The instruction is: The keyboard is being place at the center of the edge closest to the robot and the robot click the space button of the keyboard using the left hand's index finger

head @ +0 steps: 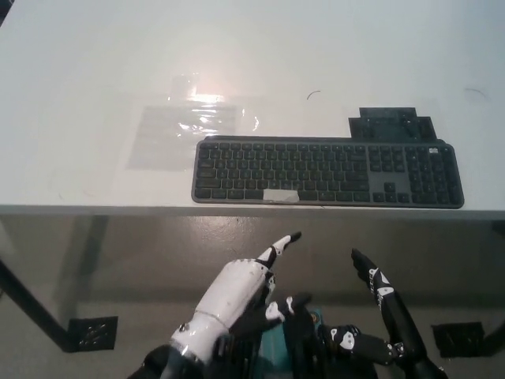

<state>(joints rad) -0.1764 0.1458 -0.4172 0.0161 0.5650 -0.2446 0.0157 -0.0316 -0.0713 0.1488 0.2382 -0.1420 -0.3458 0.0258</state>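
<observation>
A: Where's the keyboard (327, 172)?
B: Flat on the white counter (95, 63). Its long front side runs parallel to the counter's near edge and sits just short of it. Dark grey, number pad at its right end.
A: Space bar?
B: The space bar (281, 195) is in the front row, left of the keyboard's middle. It carries a pale patch that looks like tape, can't confirm.
A: Left hand?
B: The left hand (237, 296) is in front of the keyboard, below the counter edge and apart from it. The index finger (280, 246) is stretched out with its tip aimed forward and to the right, and there's a clear gap to the keys. Thumb sticks out sideways, the other fingers are curled in. It holds nothing.
A: Right hand?
B: The right hand (383, 324) rests in front of the keyboard's right half, also below the counter edge. Fingers are straight and a bit apart, empty.
A: Anything else around the keyboard?
B: A clear plastic sheet (189, 126) lies behind the keyboard's left end, with glare on it. A dark flat object (390, 125) sits against the keyboard's back edge toward the right; can't tell whether they touch or what it is. There's a thin curved mark (313, 95) on the counter behind the keyboard's middle.
</observation>
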